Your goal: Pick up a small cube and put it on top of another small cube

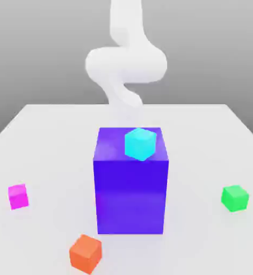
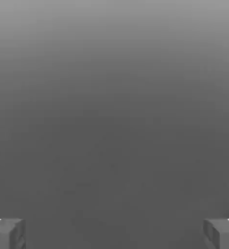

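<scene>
1. Task progress, judged from the layout: nothing done yet; every step left.
2. Magenta cube (image 1: pixel 18 196): resting on the white table (image 1: pixel 42 139) toward the exterior view's left, alone, well apart from everything else.
3. Green cube (image 1: pixel 235 197): resting on the table toward the exterior view's right, bare on top, nothing stacked on it.
4. Between the two: a big blue-purple block (image 1: pixel 131 188) at the table's middle, with a small cyan cube (image 1: pixel 141 144) sitting on its top face.
5. In front of the block, slightly toward the exterior view's left: a small orange cube (image 1: pixel 86 252), no part of the task.
6. White arm (image 1: pixel 125 62): raised behind the big block, well above the table, near none of the small cubes.
7. Gripper (image 2: pixel 114 233): fingers spread wide in the hand view, one fingertip at each lower corner, nothing between them, grasping nothing; plain grey ahead of them.
8. Still to do, as a judgement: travel over to the magenta cube, descend, close on it, lift, carry across past or over the tall block, set down squarely on the green cube, release.
9. Likely hazard: clipping the tall block or the cyan cube during the carry across.
</scene>
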### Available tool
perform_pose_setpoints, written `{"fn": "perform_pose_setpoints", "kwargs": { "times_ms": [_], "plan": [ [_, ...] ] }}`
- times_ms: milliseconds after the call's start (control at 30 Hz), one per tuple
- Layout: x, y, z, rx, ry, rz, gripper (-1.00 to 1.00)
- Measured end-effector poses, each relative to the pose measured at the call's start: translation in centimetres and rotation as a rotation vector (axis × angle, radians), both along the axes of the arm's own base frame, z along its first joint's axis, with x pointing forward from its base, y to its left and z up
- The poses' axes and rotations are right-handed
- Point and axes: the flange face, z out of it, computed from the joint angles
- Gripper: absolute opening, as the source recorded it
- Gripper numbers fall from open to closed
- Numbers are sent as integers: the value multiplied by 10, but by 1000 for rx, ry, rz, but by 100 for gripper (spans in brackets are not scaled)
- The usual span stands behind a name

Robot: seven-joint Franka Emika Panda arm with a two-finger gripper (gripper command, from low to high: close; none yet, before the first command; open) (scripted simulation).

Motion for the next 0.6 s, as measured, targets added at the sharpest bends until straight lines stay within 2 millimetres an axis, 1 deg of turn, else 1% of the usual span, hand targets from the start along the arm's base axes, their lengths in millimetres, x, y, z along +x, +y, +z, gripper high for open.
{"fn": "perform_pose_setpoints", "kwargs": {
  "times_ms": [67, 133, 200, 300, 367, 467, 567, 600],
  "plan": [
    [22, -32, -43, 27, 66, -91, 0],
    [35, -65, -86, 56, 127, -178, 0],
    [42, -98, -129, 87, 185, -265, 0],
    [39, -146, -195, 137, 271, -397, 0],
    [29, -176, -240, 174, 326, -486, 0],
    [3, -216, -305, 233, 407, -619, 0],
    [-34, -247, -368, 298, 485, -755, 0],
    [-54, -261, -388, 325, 509, -817, 0]
  ]
}}
